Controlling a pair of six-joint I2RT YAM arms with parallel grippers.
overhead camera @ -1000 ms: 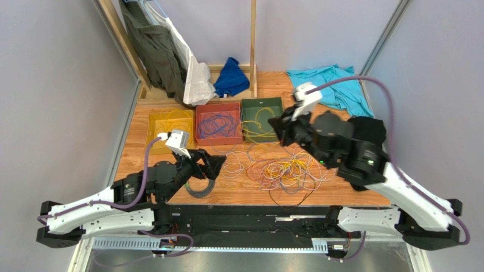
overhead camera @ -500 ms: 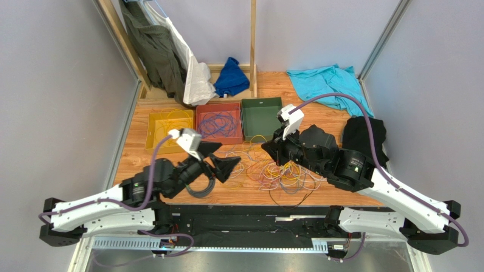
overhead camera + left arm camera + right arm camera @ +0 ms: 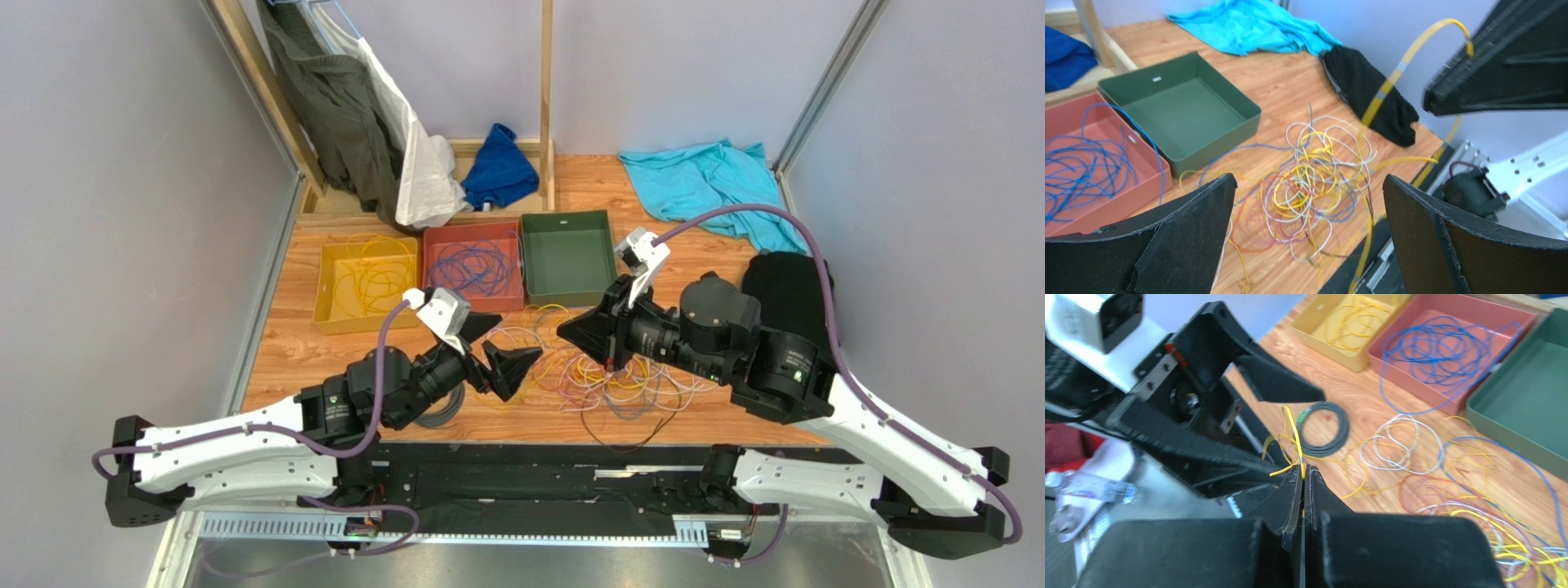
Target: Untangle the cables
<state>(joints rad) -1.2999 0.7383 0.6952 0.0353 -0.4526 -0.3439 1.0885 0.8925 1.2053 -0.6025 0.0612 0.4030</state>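
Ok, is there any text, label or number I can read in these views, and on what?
No text can be read in any view.
White sticker on the inner wall of the green bin: too small to read.
Green tag on the black coil: blurred, no letters legible.

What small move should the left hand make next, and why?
Probably ease the open left hand forward and close on the yellow cable that the shut right hand holds up. That strand hangs ahead of the left hand, above the pile.
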